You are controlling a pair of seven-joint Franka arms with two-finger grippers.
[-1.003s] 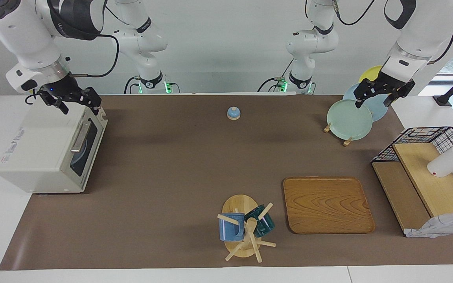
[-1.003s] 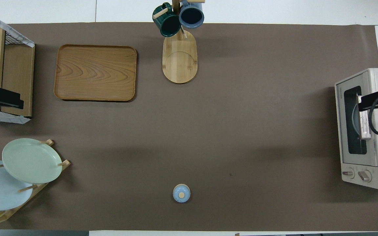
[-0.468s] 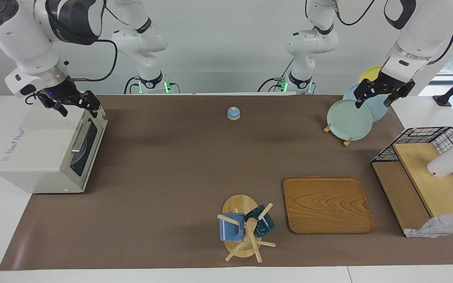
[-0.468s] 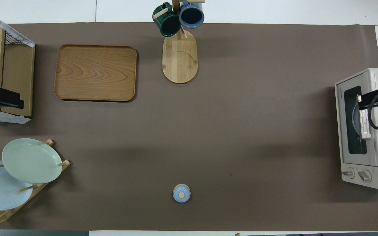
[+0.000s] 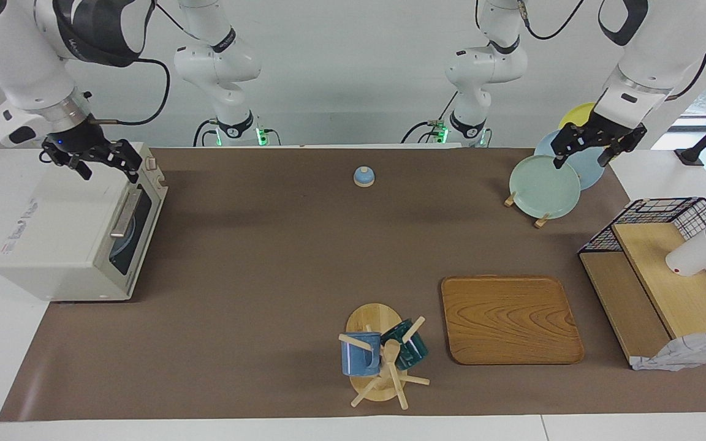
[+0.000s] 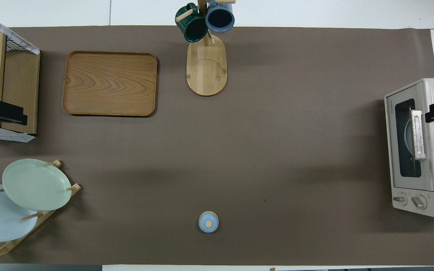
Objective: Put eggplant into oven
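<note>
The brown mat (image 5: 267,257) covers most of the table. The off-white toaster oven (image 5: 62,245) sits at 9 o'clock in the facing view, at the right arm's end of the table. Its glass door is shut and faces the mat's middle, and the metal bar handle (image 5: 125,214) lies flat against it. A curved pale-blue edge shows through the window, but the eggplant cannot be made out in either view.

The right gripper (image 5: 111,174) hangs over the oven's top, near its door edge. Its fingers are spread apart and nothing is between them.

The black wire-and-wood rack (image 5: 653,288) stands at 3 o'clock, at the left arm's end, and a white cup (image 5: 696,252) lies tipped on its upper shelf. The wooden tray (image 5: 509,318) lies flat at 5 o'clock. At 2 o'clock, three plates lean in a wooden stand, the pale green plate (image 5: 544,185) foremost. The left gripper (image 5: 580,162) waits over these plates, released, with nothing in its grasp.

The mug tree (image 5: 383,361) stands at 6 o'clock with a blue mug (image 5: 359,355) and a dark green mug (image 5: 411,350) hanging on it. A small blue domed piece with a wooden knob (image 5: 364,176) sits at 12 o'clock.
</note>
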